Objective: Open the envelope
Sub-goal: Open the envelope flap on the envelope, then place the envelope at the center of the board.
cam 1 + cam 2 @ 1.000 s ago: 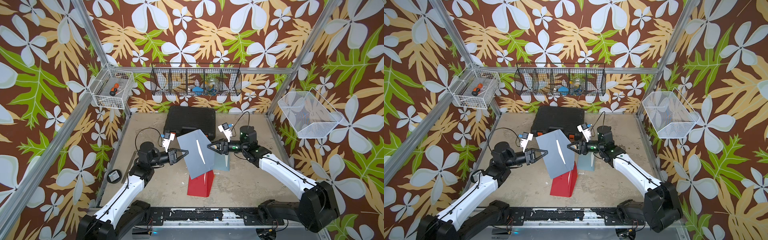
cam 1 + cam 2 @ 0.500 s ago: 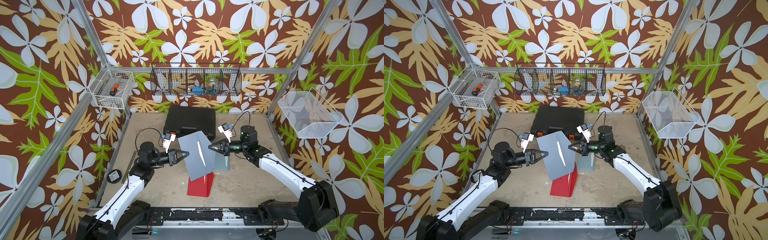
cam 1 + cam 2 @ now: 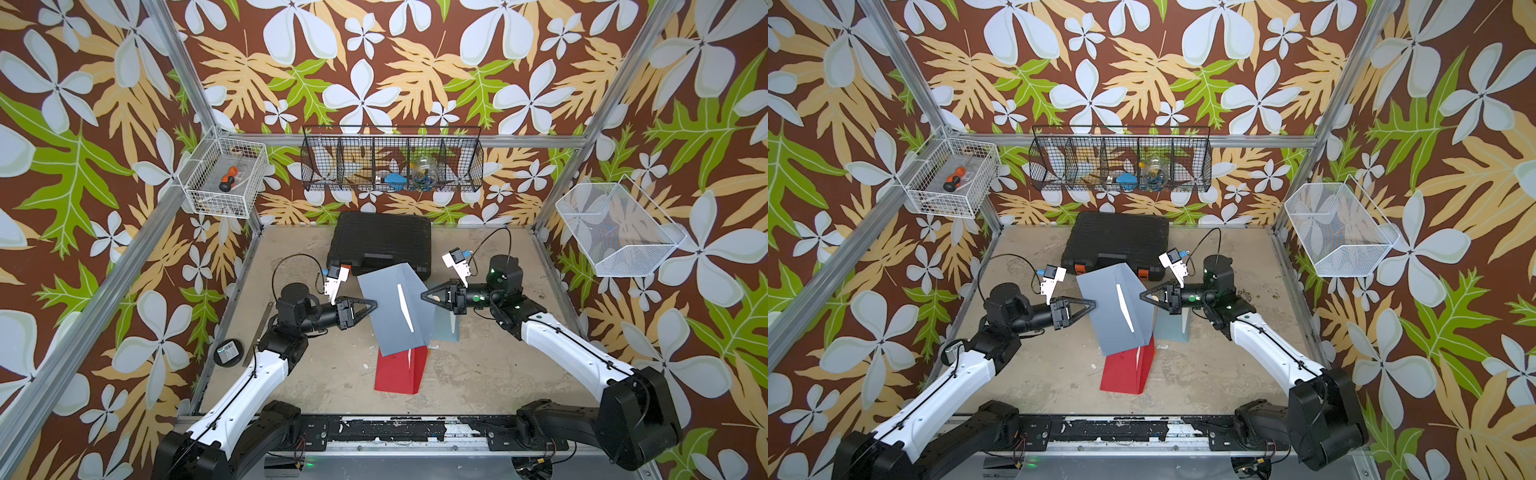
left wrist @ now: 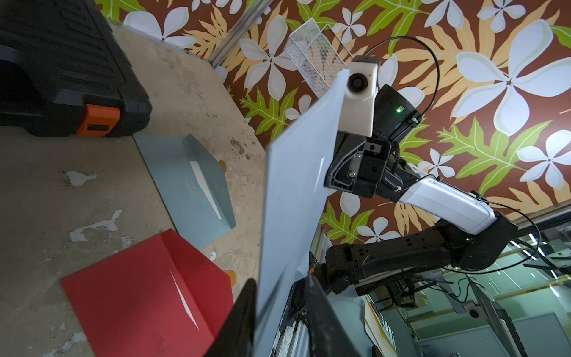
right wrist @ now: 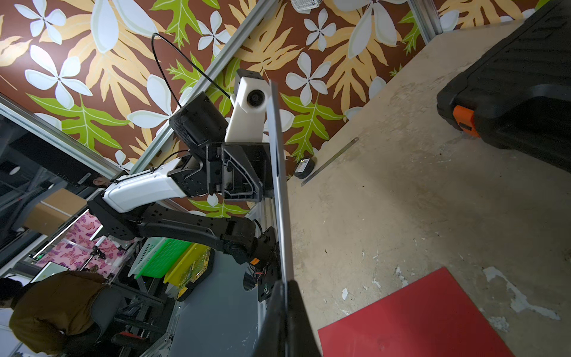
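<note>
Grey envelope (image 3: 390, 320) is aloft over mid-bench, tilted. Right gripper (image 3: 424, 296) is clenched on its right edge. Left gripper (image 3: 375, 304) is parted, loose around the opposite edge. Best: right holds firm, left pinches one layer only, then peels slowly.

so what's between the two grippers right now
The grey envelope, held up in the air, fills the gap between the left gripper and the right gripper, as both top views show.
</note>
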